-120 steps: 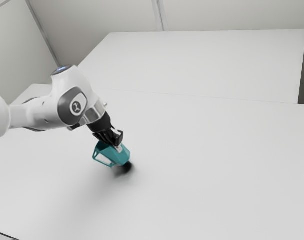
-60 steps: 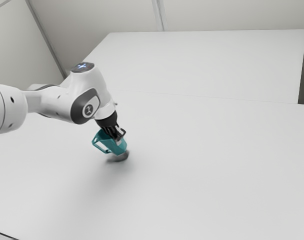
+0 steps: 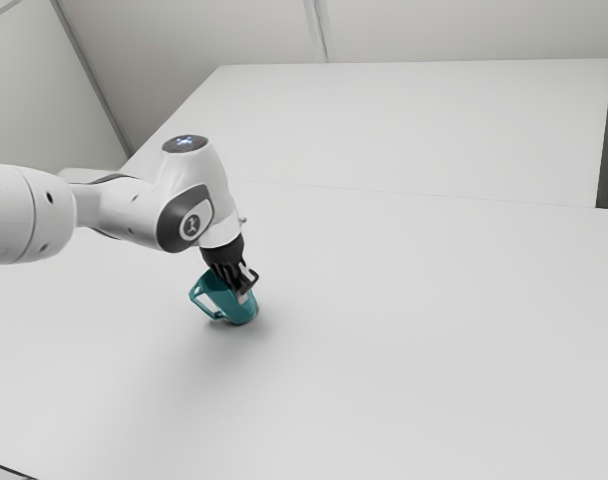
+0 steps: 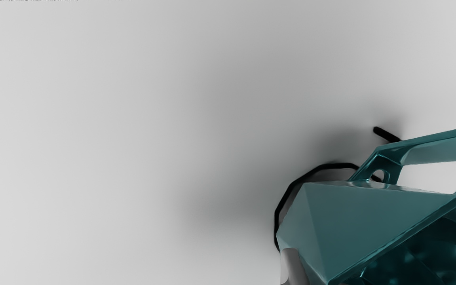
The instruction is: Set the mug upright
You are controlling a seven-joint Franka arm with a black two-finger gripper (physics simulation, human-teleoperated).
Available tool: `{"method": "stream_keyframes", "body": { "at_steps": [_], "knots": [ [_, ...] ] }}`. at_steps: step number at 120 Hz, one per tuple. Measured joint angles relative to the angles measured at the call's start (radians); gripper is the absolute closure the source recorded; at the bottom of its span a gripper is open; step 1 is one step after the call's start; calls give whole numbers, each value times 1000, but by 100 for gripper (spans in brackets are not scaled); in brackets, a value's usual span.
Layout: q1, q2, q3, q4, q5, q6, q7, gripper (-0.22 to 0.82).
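Observation:
In the exterior view my gripper (image 3: 244, 287) points down over the table and is shut on the teal mug (image 3: 238, 309) by its wall. The mug leans, its handle toward the exterior view's left and its base low, at or just above the tabletop. From the wrist view, the mug (image 4: 354, 221) has its dark opening turned partly toward my hand, and the handle stands out from its side. My gripper (image 4: 316, 277) is at the mug's wall there, one grey fingertip (image 4: 294, 267) against the outside; the mug largely hides the other.
The white table (image 3: 414, 330) spreads around the mug. A second white surface (image 3: 414, 125) lies beyond it toward the back, below the pale walls. A dark-edged corner shows at the exterior view's lower left.
My hand shifted toward the exterior view's right and has lately come down with the mug. The mug stands steeper than a second ago, and its dark shadow has closed in under the base.

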Motion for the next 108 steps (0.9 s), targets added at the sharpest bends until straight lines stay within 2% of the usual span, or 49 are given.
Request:
{"method": "stream_keyframes", "body": {
  "at_steps": [3,25,42,59,81,108],
  "knots": [
    [-2,0,0,1,1,-1,0,76],
    [-2,-19,0,1,5,-15,0,36],
    [-3,-74,0,-7,6,-44,0,18],
    [-4,-129,0,-10,6,-85,0,9],
    [-36,-173,2,11,4,-122,0,4],
    [-32,-162,12,213,5,-234,0,1]
  ]
}}
